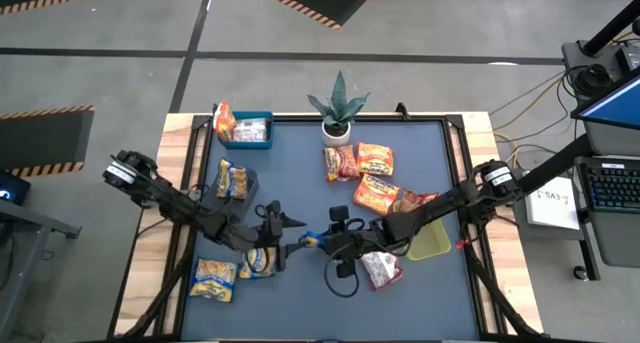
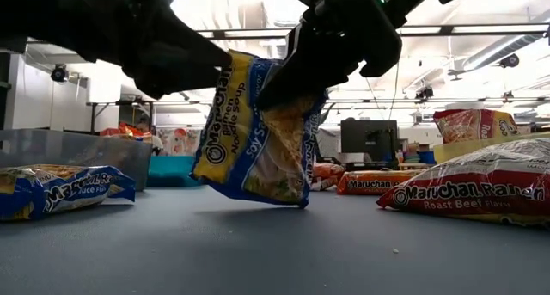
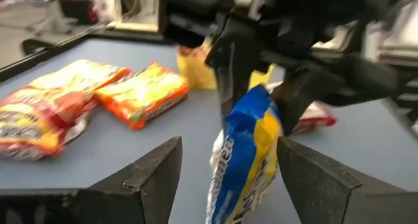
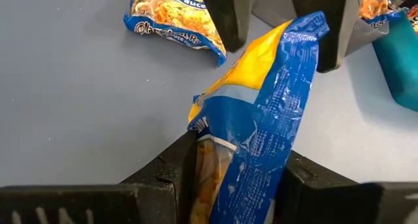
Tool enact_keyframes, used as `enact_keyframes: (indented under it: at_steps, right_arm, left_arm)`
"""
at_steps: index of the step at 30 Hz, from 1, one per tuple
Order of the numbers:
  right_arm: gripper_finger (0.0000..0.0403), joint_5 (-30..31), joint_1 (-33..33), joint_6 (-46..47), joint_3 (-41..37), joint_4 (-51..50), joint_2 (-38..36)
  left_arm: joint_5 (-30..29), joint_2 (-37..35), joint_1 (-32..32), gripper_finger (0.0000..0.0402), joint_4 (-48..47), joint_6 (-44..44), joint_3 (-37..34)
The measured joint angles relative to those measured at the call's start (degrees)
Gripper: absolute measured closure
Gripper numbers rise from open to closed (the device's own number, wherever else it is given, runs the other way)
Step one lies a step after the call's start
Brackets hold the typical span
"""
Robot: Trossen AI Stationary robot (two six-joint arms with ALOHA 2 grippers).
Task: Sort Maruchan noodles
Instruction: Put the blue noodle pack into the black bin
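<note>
Jaws of the right gripper [image 4: 238, 168] are clamped on a yellow-and-blue noodle packet [image 2: 258, 132], which hangs clear of the dark worktop [image 1: 300, 303] near its centre, tilted, one lower corner pointing down. Facing it from nine o'clock, the left gripper [image 3: 225, 168] has its jaws spread wide on either side of the packet's free end, gripping nothing; whether a finger brushes the wrapper is hard to tell from the wrist view.

Around them lie more noodles. Two yellow-and-blue packets [image 1: 214, 279] rest at seven o'clock on the worktop, another [image 1: 232, 179] at nine o'clock. Orange-red packets [image 1: 375, 160] cluster at one o'clock, just beside a small potted plant [image 1: 338, 113] at twelve. A red-and-white packet [image 1: 381, 270] lies at five o'clock, under the right arm. A blue bin [image 1: 250, 129] sits at eleven o'clock with packets in it, and a yellow-green bin [image 1: 430, 245] at four o'clock is partly covered by the right arm. In the low view both arms fill the top, hiding the packet's upper edge.
</note>
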Motion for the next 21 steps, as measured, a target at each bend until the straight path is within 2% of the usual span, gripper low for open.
enact_keyframes:
  at_steps: [4,7,15,21]
  right_arm:
    - [0.0274,-0.15,-0.59,-0.13,0.00,0.02,0.00]
    - [0.0274,-0.13,-1.19,-0.48,0.00,0.14,0.00]
    - [0.0274,-1.46,-2.47,-0.98,0.00,0.26,0.00]
    - [0.0273,-1.44,-2.58,-0.98,0.00,0.37,0.00]
  left_arm:
    - [0.80,1.78,0.41,0.0170,8.49,1.51,-2.13]
    - [1.61,3.93,0.76,0.0170,10.94,1.55,-1.84]
    - [2.06,11.68,0.91,0.0170,11.85,1.98,1.95]
    - [1.67,13.38,0.99,0.0179,12.93,3.27,2.71]
